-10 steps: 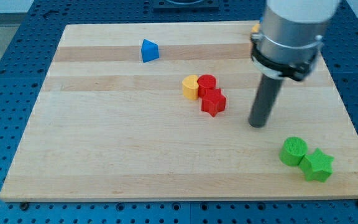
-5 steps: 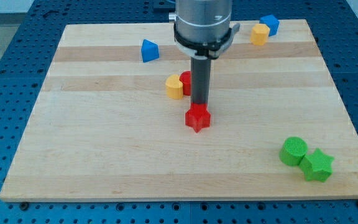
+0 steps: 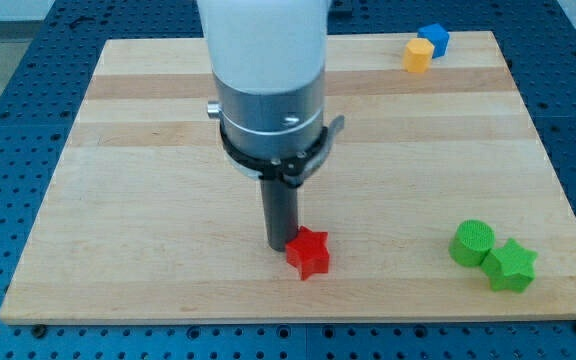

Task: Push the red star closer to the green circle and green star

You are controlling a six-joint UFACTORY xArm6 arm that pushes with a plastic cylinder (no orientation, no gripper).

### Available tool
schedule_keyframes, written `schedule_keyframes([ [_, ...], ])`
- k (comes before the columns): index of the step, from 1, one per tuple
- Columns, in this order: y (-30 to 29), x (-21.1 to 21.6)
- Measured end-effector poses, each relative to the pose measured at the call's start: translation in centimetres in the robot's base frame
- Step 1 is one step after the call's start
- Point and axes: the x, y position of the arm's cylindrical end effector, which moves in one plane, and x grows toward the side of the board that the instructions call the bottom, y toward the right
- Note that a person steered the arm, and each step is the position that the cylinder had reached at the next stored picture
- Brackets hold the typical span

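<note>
The red star (image 3: 308,252) is observed low on the wooden table (image 3: 148,220), slightly right of the view's centre. My tip (image 3: 280,243) is set against the star's upper-left side, apparently touching it. No jaws are present on the end effector: it is a plain rod. The green circle (image 3: 472,243) and green star (image 3: 511,265) are found touching each other near the view's lower right, well apart from the red star. A yellow block (image 3: 417,55) and a blue block (image 3: 433,39) are noted at the view's top right.
</note>
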Motion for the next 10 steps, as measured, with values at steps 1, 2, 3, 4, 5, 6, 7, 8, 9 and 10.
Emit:
schedule_keyframes([
  [1, 0.6, 2.0],
  [2, 0.5, 4.2],
  [3, 0.6, 5.6],
  [4, 1.2, 4.8],
  [5, 2.4, 3.5],
  [6, 4.5, 3.5],
  [7, 7.0, 3.5],
  [8, 9.9, 3.5],
  [9, 12.1, 3.4],
  [10, 13.8, 3.3],
])
